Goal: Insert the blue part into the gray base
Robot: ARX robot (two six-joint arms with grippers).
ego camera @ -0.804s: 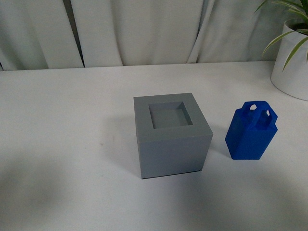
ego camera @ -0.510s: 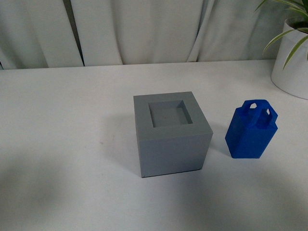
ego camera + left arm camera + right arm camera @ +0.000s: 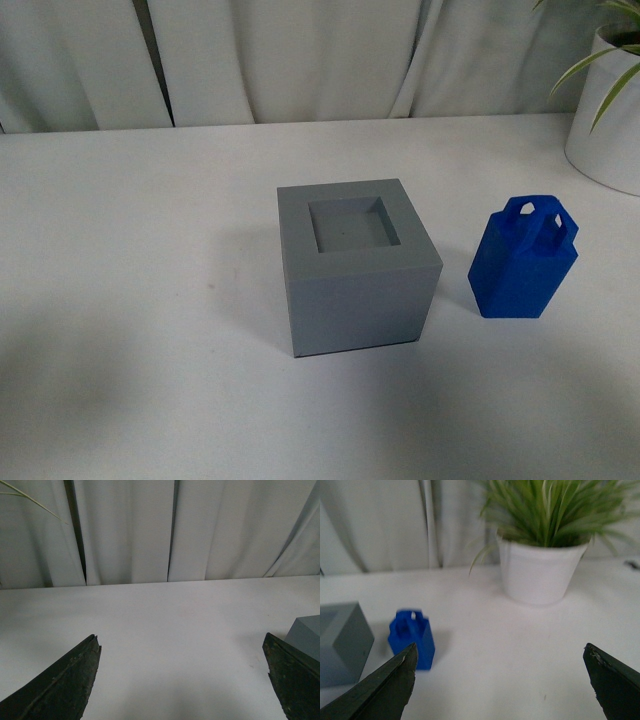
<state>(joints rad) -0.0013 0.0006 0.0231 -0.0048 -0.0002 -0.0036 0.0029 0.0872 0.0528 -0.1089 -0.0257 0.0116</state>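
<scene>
A white desk (image 3: pixel 120 260) fills the front view and lies plain across the left half of the frame. Pale curtains (image 3: pixel 300 60) hang along the top edge. At the centre of the frame sits the gray base (image 3: pixel 355 290), a matte cube with its square recess facing up and open. To its right, near but not touching, the blue part (image 3: pixel 522 268) stands upright on the desk in the right third of the frame, its arched handle loop on top. In the upper right corner a white plant pot (image 3: pixel 607 140) with green leaves is cut off by the frame edge.

In the left wrist view, the left pincer (image 3: pixel 181 645) is spread wide above the desk, gripping nothing; a corner of the gray base shows beside one dark finger.

In the right wrist view, the right pincer (image 3: pixel 500 652) is also spread wide and holds nothing. The blue part stands just beyond one fingertip, with the gray base close beside it.
</scene>
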